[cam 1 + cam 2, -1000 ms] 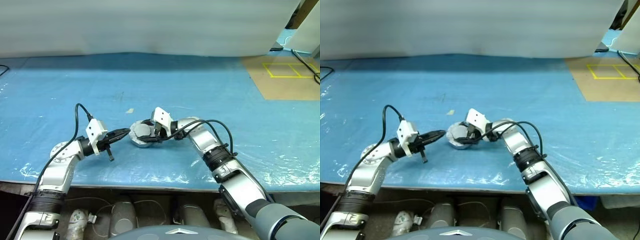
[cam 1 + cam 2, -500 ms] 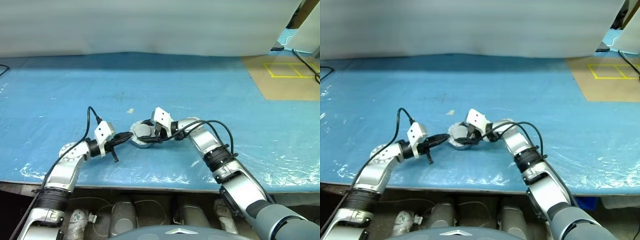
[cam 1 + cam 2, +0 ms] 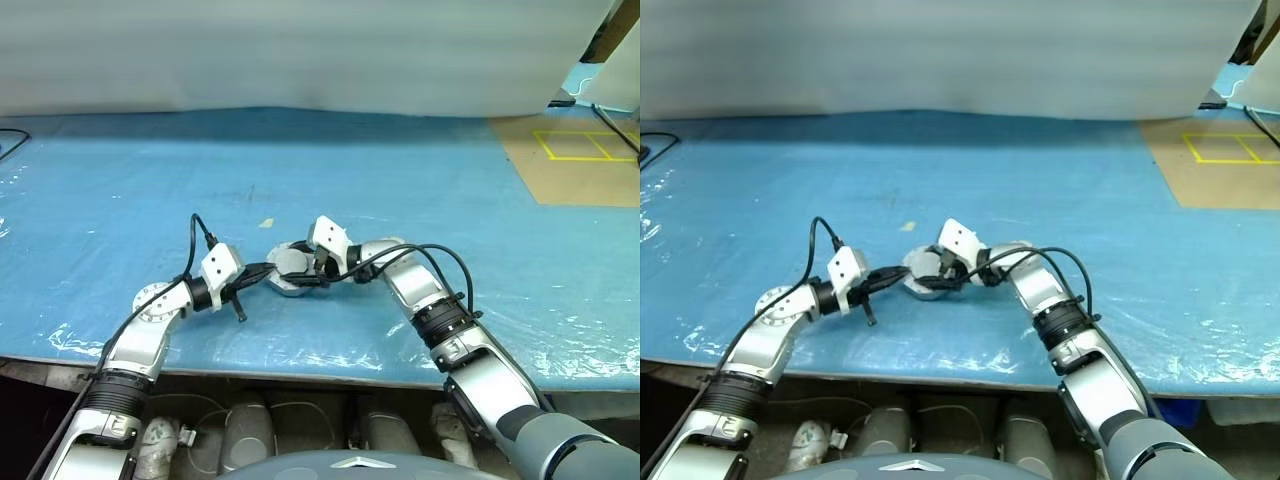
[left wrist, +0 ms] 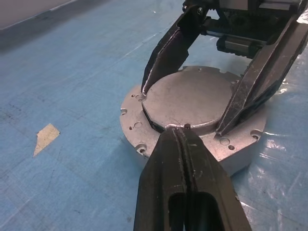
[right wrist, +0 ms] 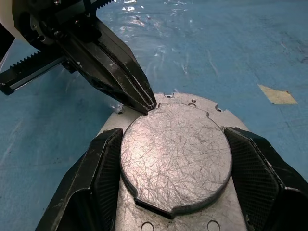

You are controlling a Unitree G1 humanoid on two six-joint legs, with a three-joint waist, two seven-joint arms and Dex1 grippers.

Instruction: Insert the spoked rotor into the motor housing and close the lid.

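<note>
Here the motor housing (image 4: 226,144) sits flat on the blue plastic-covered table (image 3: 420,170), a round grey metal body with a flange dotted with small holes. On top of the housing lies the lid (image 5: 175,156) — a scratched, dull silver disc with small notches in its edge, seated level and centred on the housing.

The right gripper (image 5: 175,159) reaches over the housing with its two black fingers (image 5: 98,178) spread wide, one on each side of the lid. Both inner faces press against the lid's rim, so it is clamped on the lid from opposite sides.

The left gripper (image 4: 185,129) comes at the housing from the opposite side. Its two fingers are pressed together with no gap between them, holding nothing. The joined tips touch the lid's edge right at one of the notches, at the seam where lid meets housing flange, between the right gripper's two fingers.

In the head views both arms meet at the housing, which lies near the middle of the table towards its front edge. A small tan scrap of tape (image 4: 46,136) lies on the table near the housing, apart from it. A tan patch with yellow lines (image 3: 585,145) lies on the table's far right part, well away from the housing.
</note>
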